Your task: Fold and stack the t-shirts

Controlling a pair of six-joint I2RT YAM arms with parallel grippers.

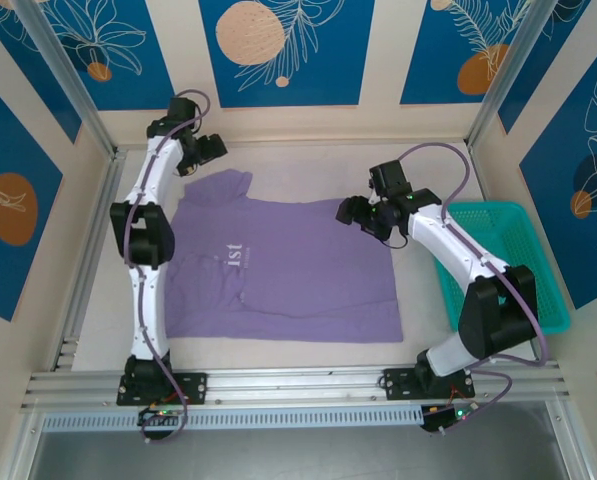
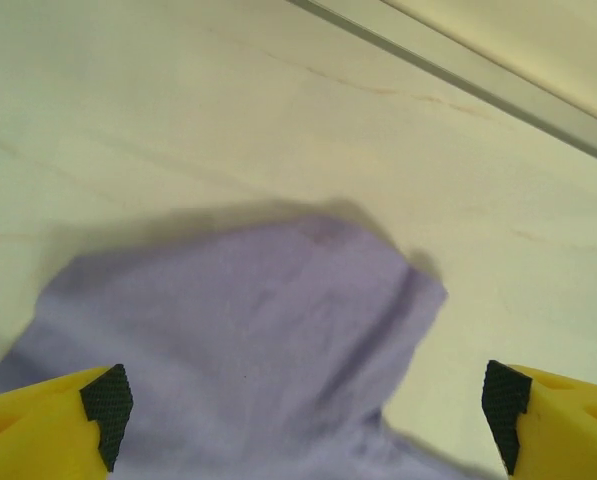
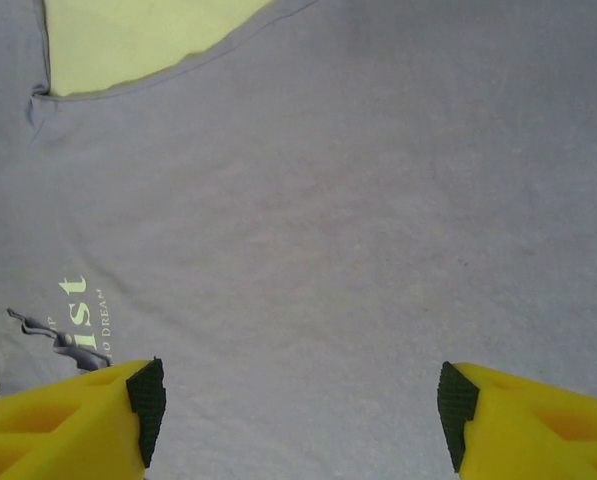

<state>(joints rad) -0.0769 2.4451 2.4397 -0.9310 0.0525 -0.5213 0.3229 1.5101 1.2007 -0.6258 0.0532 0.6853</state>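
T-shirt [image 1: 278, 275]: spread flat on the table [image 1: 308, 165], just left of the teal basket [image 1: 508, 240] and not touching it. White lettering faces up on the side away from the basket.

Handling: soft, light, limp cotton that will sag and drag. Best pinched at corners or along the hem, never mid-panel.

Left gripper [image 1: 206, 150]: above the shirt's sleeve corner farthest from the basket, fingers spread wide with nothing between them.

Right gripper [image 1: 356, 212]: above the shirt edge nearest the basket, fingers apart, empty.

Basket: looks empty, though the right arm [image 1: 458, 255] hides part of it.
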